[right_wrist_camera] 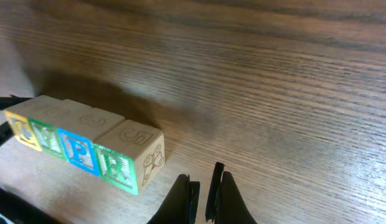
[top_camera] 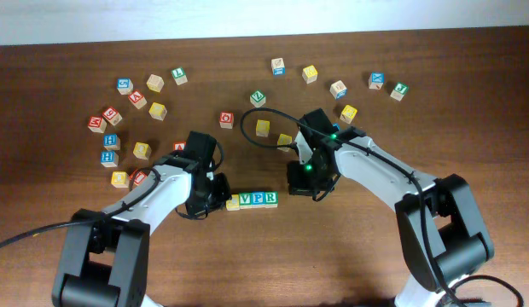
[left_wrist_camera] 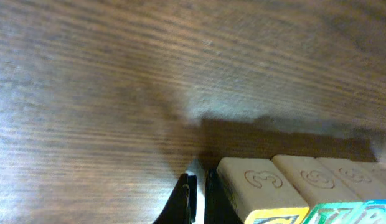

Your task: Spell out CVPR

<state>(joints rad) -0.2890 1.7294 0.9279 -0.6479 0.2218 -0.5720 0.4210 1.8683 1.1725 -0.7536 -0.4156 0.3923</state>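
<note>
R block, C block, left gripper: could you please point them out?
R block (right_wrist_camera: 118, 165), right wrist view, lettered face.
C block (right_wrist_camera: 20, 128), right wrist view, lettered face.
left gripper (left_wrist_camera: 198, 186), left wrist view, between fingertips.

The dark wood-grain table (top_camera: 273, 269) carries a row of four blocks (top_camera: 252, 200) at lower centre, touching side by side and reading C, V, P, R. Loose letter blocks lie scattered at the upper left (top_camera: 155, 82) and upper right (top_camera: 310, 73).
</note>
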